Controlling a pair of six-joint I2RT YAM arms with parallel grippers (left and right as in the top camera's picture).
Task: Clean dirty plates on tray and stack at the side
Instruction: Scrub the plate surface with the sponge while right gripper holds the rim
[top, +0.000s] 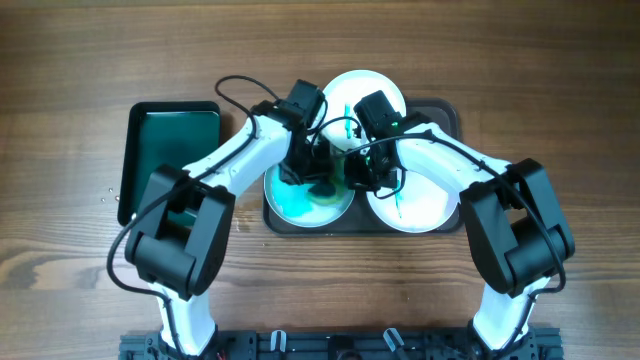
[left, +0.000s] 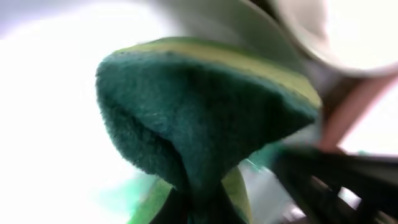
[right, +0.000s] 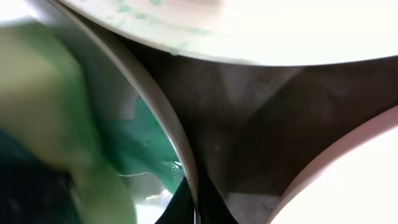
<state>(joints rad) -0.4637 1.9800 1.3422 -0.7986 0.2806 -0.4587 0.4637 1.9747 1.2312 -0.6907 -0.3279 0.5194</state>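
Observation:
Three white plates lie on the dark tray (top: 452, 112). The front left plate (top: 290, 205) has a large teal smear. My left gripper (top: 308, 165) is shut on a green and yellow sponge (left: 186, 112) that rests on this plate. My right gripper (top: 356, 178) is shut on this plate's right rim (right: 168, 118), fingers either side of the edge (right: 198, 205). The front right plate (top: 420, 205) has a thin green streak. The back plate (top: 375, 92) has green marks near its front edge and also shows in the right wrist view (right: 249, 31).
A smaller black tray with a green inside (top: 170, 150) sits to the left on the wooden table (top: 560, 90). Both arms cross over the middle of the dark tray (right: 249, 124). The front right plate's rim (right: 348, 180) lies close to my right gripper.

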